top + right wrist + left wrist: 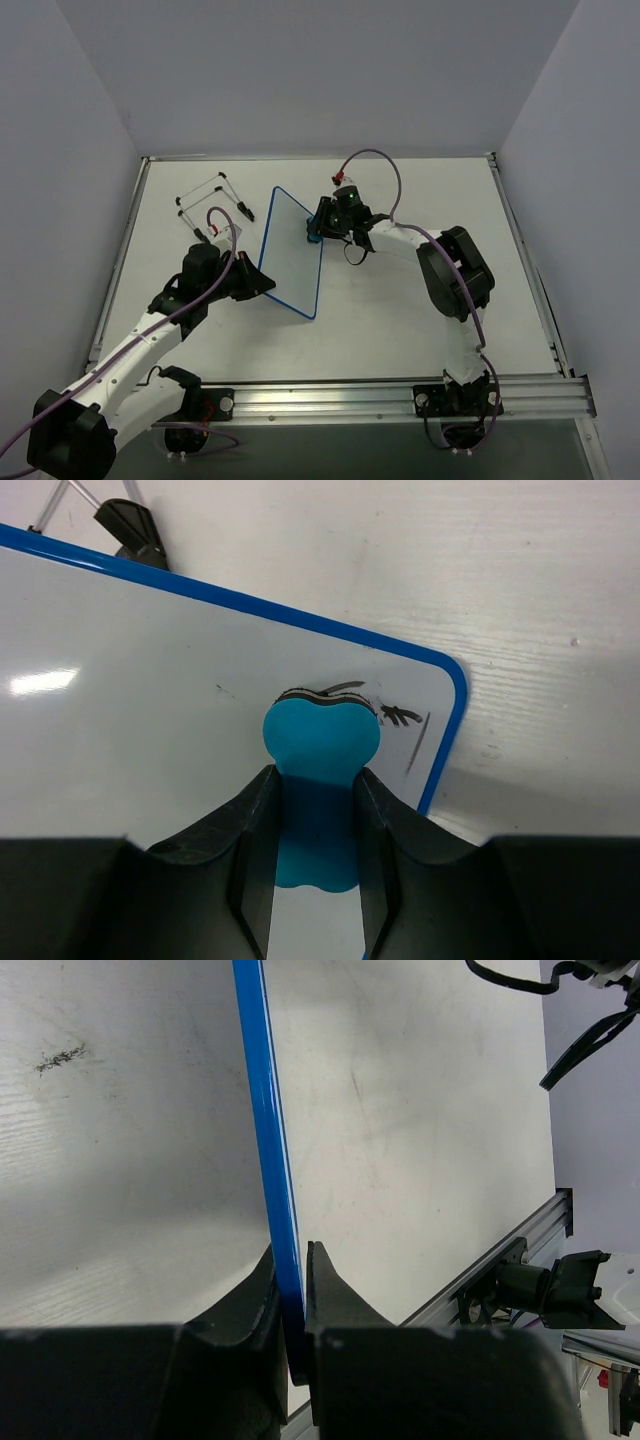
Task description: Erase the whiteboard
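The whiteboard (291, 250), white with a thin blue frame, stands tilted up off the table in the middle. My left gripper (262, 283) is shut on its blue edge (272, 1160) at the left side. My right gripper (318, 228) is shut on a small blue eraser (320, 750) and presses it against the board face (130, 740) near its right corner. Black marks (400, 720) remain just right of the eraser, by the frame.
A wire stand (213, 205) with black clip feet (135, 530) lies on the table behind the board at the back left. An aluminium rail (400, 395) runs along the near edge. Grey walls enclose the table.
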Available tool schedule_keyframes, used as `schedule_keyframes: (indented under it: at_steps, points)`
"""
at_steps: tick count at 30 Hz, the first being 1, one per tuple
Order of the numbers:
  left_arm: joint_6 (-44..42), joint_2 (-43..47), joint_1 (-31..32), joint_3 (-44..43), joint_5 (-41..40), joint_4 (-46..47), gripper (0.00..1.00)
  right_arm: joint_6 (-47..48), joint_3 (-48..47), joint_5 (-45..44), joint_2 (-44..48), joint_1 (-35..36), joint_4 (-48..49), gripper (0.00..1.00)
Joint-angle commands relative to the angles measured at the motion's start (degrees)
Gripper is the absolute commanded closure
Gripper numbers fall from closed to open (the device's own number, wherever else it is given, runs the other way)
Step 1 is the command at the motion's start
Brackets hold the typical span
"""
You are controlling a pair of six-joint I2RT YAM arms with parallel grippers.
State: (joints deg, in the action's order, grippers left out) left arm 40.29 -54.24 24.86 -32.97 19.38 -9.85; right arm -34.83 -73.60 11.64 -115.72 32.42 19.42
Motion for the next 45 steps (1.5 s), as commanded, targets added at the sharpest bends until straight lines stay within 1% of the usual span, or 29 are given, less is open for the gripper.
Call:
schedule_keyframes:
  at_steps: [1,9,13,15,21,27,32,35,37,42,45]
  points:
    - [-3.1,0.3,2.6,-3.2,18.8,6.3,0.98,-2.3,-3.7,7.5,-1.3,3.2,2.8,1.0]
    - [-3.1,0.3,2.6,-3.2,18.7,6.2,0.98,-0.7,-6.5,7.2,-2.2,2.6,0.5,1.0]
    - [-3.3,0.8,2.6,-3.2,18.6,5.8,0.98,0.9,-7.7,2.4,-5.6,2.1,-4.5,1.0]
    - [-3.5,1.1,2.6,-3.3,18.4,5.4,0.98,1.1,-6.7,0.5,-6.8,1.2,-6.3,1.0]
    - [-3.5,1.0,2.6,-3.3,18.6,5.6,0.98,1.3,-3.3,-1.8,-10.1,-0.4,-6.5,1.0]
    - [-3.4,1.2,2.6,-3.2,18.5,5.6,0.98,2.1,-5.5,-5.4,-11.2,-0.4,-10.9,1.0]
    - [-3.4,1.0,2.6,-3.2,18.6,6.0,0.98,0.9,-6.4,-3.2,-8.4,0.9,-9.2,1.0]
    - [-3.4,0.8,2.6,-3.2,18.9,6.1,0.98,-1.0,-7.2,0.3,-6.6,1.8,-6.1,1.0]
    - [-3.4,0.8,2.6,-3.2,18.9,6.2,0.98,-2.3,-8.1,4.6,-6.4,1.9,-4.4,1.0]
    - [-3.3,0.5,2.6,-3.1,19.6,6.3,0.98,-3.3,-17.2,8.4,-7.9,1.8,-6.8,1.0]
    - [-3.2,0.5,2.6,-3.0,19.6,6.5,0.98,-3.6,-20.3,11.0,-8.2,2.0,-8.1,1.0]
